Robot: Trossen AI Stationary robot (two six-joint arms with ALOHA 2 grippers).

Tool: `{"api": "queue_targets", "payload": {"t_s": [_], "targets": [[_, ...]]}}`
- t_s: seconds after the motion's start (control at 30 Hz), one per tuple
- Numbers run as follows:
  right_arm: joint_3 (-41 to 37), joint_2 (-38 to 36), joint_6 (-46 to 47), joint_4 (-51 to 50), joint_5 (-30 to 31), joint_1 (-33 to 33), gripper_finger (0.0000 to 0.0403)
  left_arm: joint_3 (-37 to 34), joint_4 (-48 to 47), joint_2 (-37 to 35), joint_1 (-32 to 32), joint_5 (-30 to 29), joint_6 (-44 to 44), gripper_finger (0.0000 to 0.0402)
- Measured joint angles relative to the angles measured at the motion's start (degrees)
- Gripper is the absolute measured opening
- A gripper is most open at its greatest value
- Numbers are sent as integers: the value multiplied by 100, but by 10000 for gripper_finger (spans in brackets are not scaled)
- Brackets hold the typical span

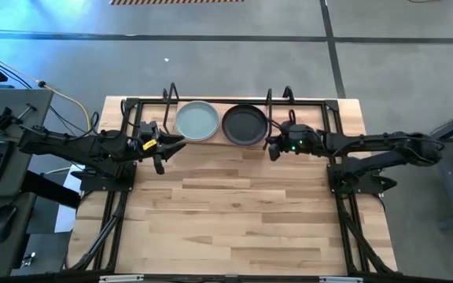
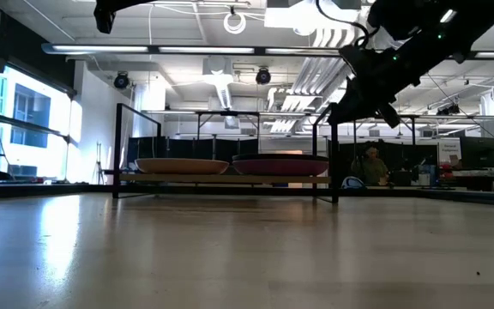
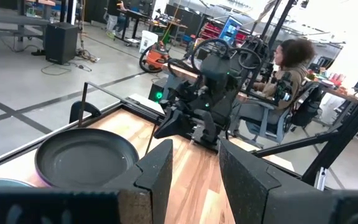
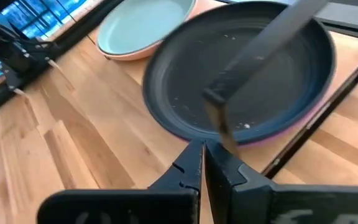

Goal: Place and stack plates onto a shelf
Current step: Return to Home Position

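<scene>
On shelf (image 1: 313,114), two stacks side by side: pale blue-green plate (image 1: 197,122) over pink plate (image 2: 183,166), black plate (image 1: 244,126) over purple plate (image 2: 280,165). Left tool (image 1: 165,149) open, empty, off shelf's front by blue-green stack. Right tool (image 1: 272,147) closed, empty, by black stack.

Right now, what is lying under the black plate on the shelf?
Under the black plate lies a purple plate: only a thin sliver of its rim shows. The rest is covered, and so is the part of the shelf beneath the stack.
</scene>
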Motion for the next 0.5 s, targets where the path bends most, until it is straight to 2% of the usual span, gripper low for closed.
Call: {"api": "queue_targets", "payload": {"t_s": [0.5], "targets": [[0, 0, -458, 4, -131, -674, 0, 0, 0, 0, 0, 3, -9, 122]]}}
